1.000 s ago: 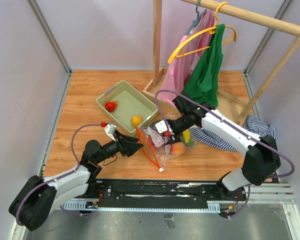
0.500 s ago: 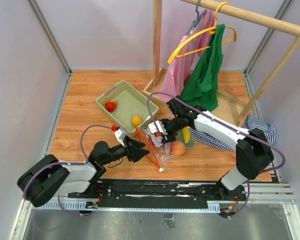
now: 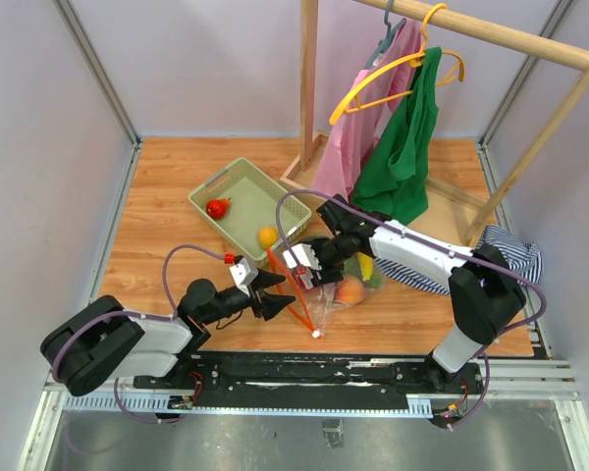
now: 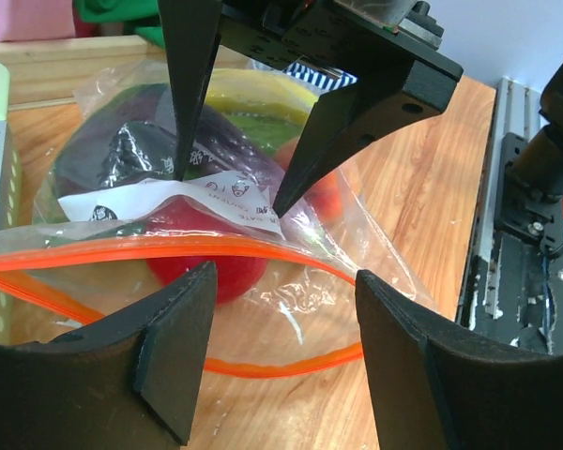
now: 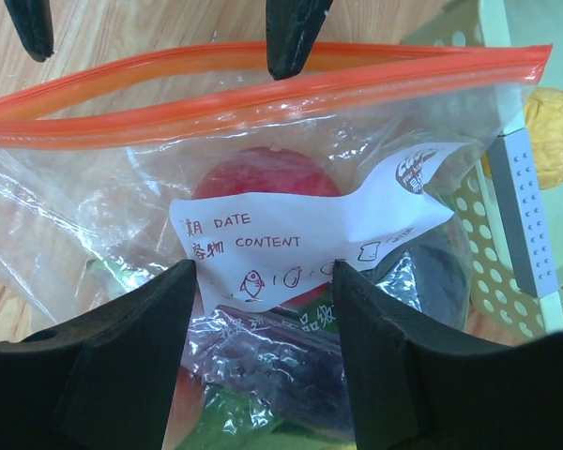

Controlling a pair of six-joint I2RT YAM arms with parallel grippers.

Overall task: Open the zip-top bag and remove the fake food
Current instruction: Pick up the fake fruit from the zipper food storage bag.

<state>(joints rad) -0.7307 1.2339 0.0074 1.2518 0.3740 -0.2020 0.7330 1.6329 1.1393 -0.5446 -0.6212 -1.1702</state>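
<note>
The zip-top bag (image 5: 103,197) lies near the middle of the table (image 3: 167,196). Its orange zip strip (image 5: 403,80) is the long side. From above, the strip runs from 11 o'clock to 5 o'clock. The mouth points to 8 o'clock and the full end points to 2 o'clock. The two sides of the strip are a little apart. There is one white label (image 5: 291,234) on the bag.

The fake food (image 5: 263,178) in the bag is five pieces that I can see: one red piece, one purple eggplant (image 4: 103,141), one yellow banana (image 4: 253,89), one peach (image 3: 350,290) and one green piece (image 3: 376,280).

The right gripper (image 5: 263,291) comes down over the bag. Its jaws are apart and its tips rest at the label. The left gripper (image 4: 283,309) is at 8 o'clock from the bag, just at the mouth. Its jaws are apart too and hold nothing.

One green basket (image 3: 247,196) sits at 11 o'clock, touching the bag's corner. It holds two pieces: one red fruit (image 3: 217,207) and one yellow fruit (image 3: 267,236).

One wooden rack (image 3: 307,88) stands at 1 o'clock with one pink top (image 3: 358,137) and one green top (image 3: 402,137). One striped cloth (image 3: 510,250) lies at 3 o'clock.
</note>
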